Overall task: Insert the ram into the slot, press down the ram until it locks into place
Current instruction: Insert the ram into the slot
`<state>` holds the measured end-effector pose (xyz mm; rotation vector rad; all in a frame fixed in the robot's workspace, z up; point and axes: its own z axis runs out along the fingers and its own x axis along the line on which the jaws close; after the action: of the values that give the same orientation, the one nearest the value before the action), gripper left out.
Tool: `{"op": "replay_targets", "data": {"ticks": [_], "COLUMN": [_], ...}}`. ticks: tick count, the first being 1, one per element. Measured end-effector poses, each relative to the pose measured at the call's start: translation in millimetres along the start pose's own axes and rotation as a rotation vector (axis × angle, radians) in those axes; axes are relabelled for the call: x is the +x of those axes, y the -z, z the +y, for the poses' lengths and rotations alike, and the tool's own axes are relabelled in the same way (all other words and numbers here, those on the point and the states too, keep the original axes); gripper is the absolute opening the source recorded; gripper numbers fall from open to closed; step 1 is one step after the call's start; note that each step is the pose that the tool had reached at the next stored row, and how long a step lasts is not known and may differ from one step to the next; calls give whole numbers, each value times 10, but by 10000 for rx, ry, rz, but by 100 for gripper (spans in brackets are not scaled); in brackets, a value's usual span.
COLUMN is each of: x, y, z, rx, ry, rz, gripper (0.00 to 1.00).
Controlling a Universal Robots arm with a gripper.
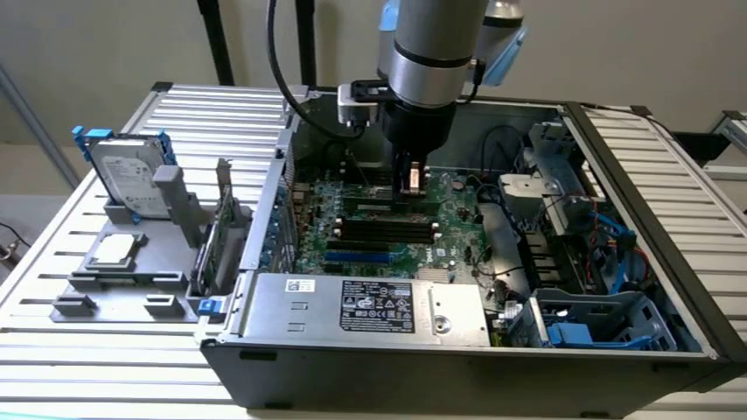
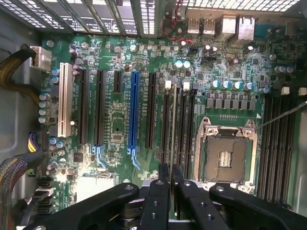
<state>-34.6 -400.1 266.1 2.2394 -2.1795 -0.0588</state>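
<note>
The ram [image 2: 172, 129] is clamped between the two black fingers [image 2: 163, 191] of the gripper [image 2: 171, 168]. The jaws stand almost together, with only the thin board between them. In the wrist view it shows by its edge only, as a narrow strip, so the chips on its faces cannot be seen.

Its long axis runs parallel to the slots [image 2: 184, 124], four black sockets lying side by side. It is lined up over one of the inner ones. Which one exactly, and whether its lower edge touches the socket, I cannot tell.

Just beside the slots on one side lies the square metal CPU socket [image 2: 225, 153]. On the other side come a shorter black socket and then the blue socket [image 2: 133, 115]. The room across the ram is therefore narrow, while along its length the green board is more free.

In the exterior view the gripper [image 1: 408, 185] hangs in the centre of the frame, inside the open computer case [image 1: 467, 376]. It is a little above the slots [image 1: 386, 229], which run there from left to right.

The grey power supply [image 1: 362, 306] fills the lower middle of the frame, near the slots. Blue cables [image 1: 613, 236] and a drive cage [image 1: 596, 319] crowd the right part of the case. The case wall rises close on the left.

Outside the case, at the left of the frame, a hard drive [image 1: 126, 171] stands upright on the slatted table [image 1: 701, 262], well apart from the gripper.
</note>
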Motion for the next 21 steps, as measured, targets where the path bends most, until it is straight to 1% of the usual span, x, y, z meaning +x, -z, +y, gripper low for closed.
{"op": "replay_targets", "data": {"ticks": [13,16,21], "x": [4,5,5], "y": [-237,-288,-304], "z": [-9,-11,-12], "rx": [0,0,-1], "ry": [1,-1,-1], "rz": [2,26,34], "gripper": [13,13,13]}}
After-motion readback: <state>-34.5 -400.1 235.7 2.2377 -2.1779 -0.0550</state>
